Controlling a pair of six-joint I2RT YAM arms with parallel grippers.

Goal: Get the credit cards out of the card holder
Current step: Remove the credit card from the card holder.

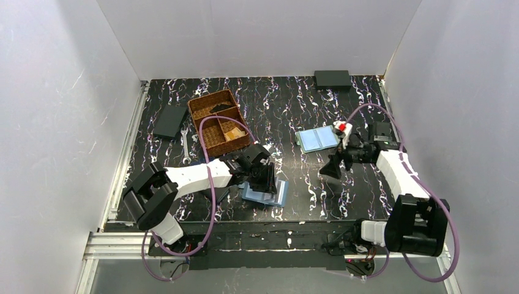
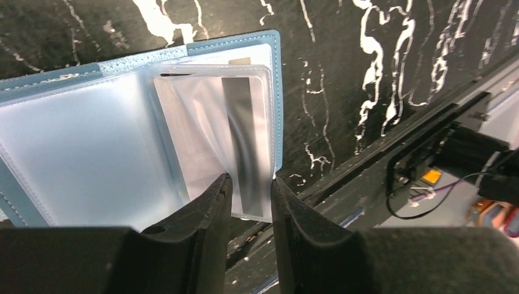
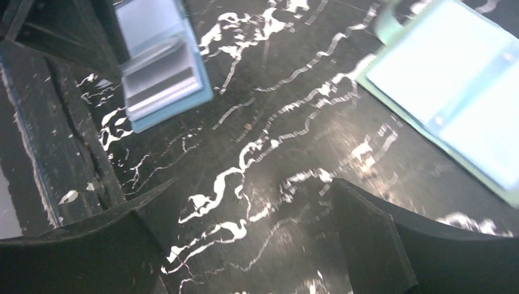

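Our left pincer (image 2: 251,179) stands narrow, astride the near edge of a clear leaf of the card holder (image 2: 79,153), which lies open just beyond its fingertips. A dark-striped credit card (image 2: 245,122) sits in that leaf. We cannot tell whether the pincer grips that leaf. Our right pincer (image 3: 251,184) gapes wide and empty over the table (image 3: 257,122).

The bench (image 1: 294,110) lies bare between the card holder (image 1: 278,195) and the pale blue holder (image 1: 317,139); the right gripper (image 1: 332,168) hangs there, jaws wide. A wicker basket (image 1: 219,122) stands close behind the left gripper (image 2: 251,184), blocking that side.
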